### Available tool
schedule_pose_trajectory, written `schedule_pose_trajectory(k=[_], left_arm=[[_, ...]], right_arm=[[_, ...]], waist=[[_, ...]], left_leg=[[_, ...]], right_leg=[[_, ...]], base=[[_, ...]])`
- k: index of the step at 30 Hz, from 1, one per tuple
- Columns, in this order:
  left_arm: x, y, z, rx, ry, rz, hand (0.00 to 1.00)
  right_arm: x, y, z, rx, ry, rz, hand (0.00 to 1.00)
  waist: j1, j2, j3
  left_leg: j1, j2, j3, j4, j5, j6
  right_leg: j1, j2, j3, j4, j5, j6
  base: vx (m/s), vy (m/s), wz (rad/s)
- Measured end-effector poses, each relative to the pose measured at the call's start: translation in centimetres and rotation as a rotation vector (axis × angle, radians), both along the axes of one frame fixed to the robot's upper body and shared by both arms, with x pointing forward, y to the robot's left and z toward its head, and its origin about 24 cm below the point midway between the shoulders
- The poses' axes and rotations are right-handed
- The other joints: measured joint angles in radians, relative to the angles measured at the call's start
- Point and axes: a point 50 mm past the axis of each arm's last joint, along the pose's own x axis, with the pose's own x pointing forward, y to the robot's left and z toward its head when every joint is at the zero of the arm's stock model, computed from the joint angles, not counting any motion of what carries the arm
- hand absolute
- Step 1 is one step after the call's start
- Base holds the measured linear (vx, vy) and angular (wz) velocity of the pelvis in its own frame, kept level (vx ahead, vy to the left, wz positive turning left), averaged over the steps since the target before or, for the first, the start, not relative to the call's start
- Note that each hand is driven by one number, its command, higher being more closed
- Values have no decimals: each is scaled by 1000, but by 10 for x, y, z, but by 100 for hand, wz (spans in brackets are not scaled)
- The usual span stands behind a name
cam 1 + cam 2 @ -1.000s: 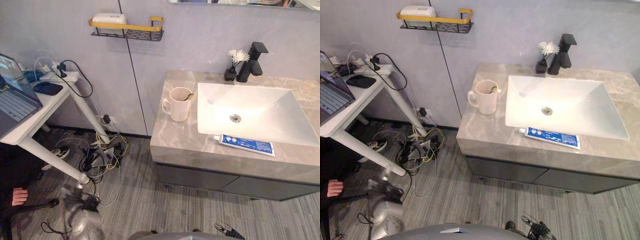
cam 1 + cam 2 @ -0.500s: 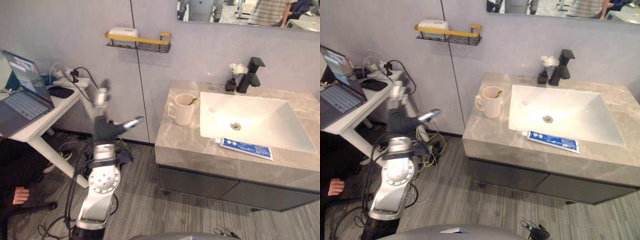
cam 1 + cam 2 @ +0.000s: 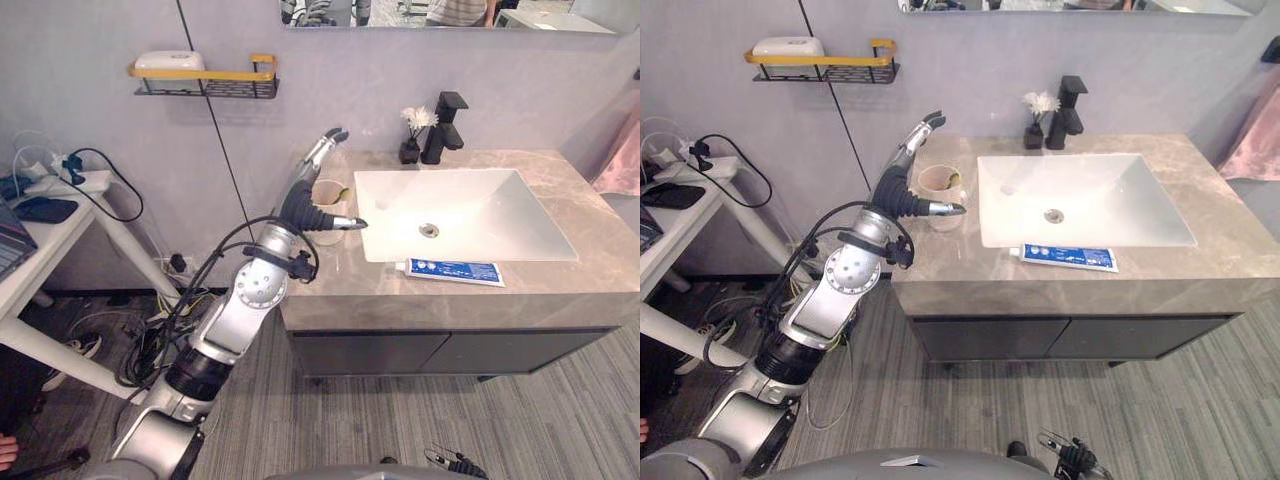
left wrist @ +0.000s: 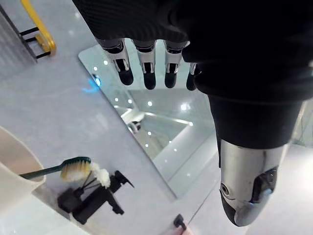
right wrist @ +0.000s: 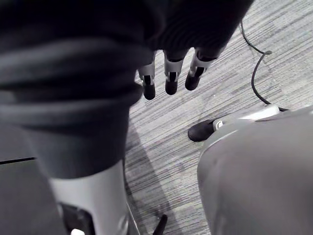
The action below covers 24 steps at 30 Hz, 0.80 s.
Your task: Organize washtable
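Grey wall, mirror [image 3: 400,10] cut off along the top, and below it the marble tabletop [image 3: 330,290] with a white sink [image 3: 470,215] sunk into it. At the back stand a black faucet [image 3: 445,125] and a small flower vase [image 3: 411,150], neat against the wall. The loose item is the toothpaste tube [image 3: 454,271], flat on the narrow strip between sink and front edge, so it looks like the piece that wants a home.

At the sink's left corner sits the cream mug [image 3: 939,185] with a toothbrush [image 4: 63,169] in it, bristles up. The left robot hand [image 3: 303,203] hangs right by that mug, fingers straight and reaching upward, thumb stuck out across the cup, holding nothing. That spread reads to me as a lineup for the mug, not a grip. The hand covers part of the cup, so contact is impossible to call.

The right robot hand [image 5: 168,73] hangs low over the striped floor [image 5: 220,112], fingers relaxed, empty. On the wall, a yellow-railed shelf [image 3: 205,80] carries a white box [image 3: 167,61]. Something pink [image 3: 620,150] is clipped off at the right edge, too little to name.
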Motion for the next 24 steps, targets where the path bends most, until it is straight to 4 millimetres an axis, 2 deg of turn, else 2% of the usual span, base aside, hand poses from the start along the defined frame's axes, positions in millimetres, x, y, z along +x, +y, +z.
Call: schedule_pose_trajectory(k=[5,9,13,20,24], left_arm=[[12,-2,12,7,-25,32,0],[14,-13,25,33,-70,3,0],[18,-14,25,53,-68,13,0],[17,-32,27,101,-83,-47,0],[12,-41,23,124,-80,-87,0]], right_arm=[[4,1,1,-1,-8,21,0],[7,2,1,-2,-13,27,0],[17,3,3,-2,-36,45,0],[22,4,4,-4,-48,54,0],[22,2,4,-12,-48,71,0]], waist=[[-7,2,3],[-10,1,7],[-34,3,22],[-45,8,39],[-53,21,46]], left_leg=[[-2,-3,6,-6,0,0],[-17,-8,9,-7,1,1],[-18,-11,8,-8,1,2],[-22,-12,0,-9,1,2],[-20,-13,-2,-11,2,4]], right_leg=[[-3,-1,7,-14,8,1],[-17,-4,10,-20,13,4],[-14,-6,18,-37,23,5],[-14,-6,21,-40,27,6],[-13,-8,19,-40,27,6]], base=[[7,5,-5],[5,1,-1],[12,-2,-6],[-1,0,-1],[0,0,0]])
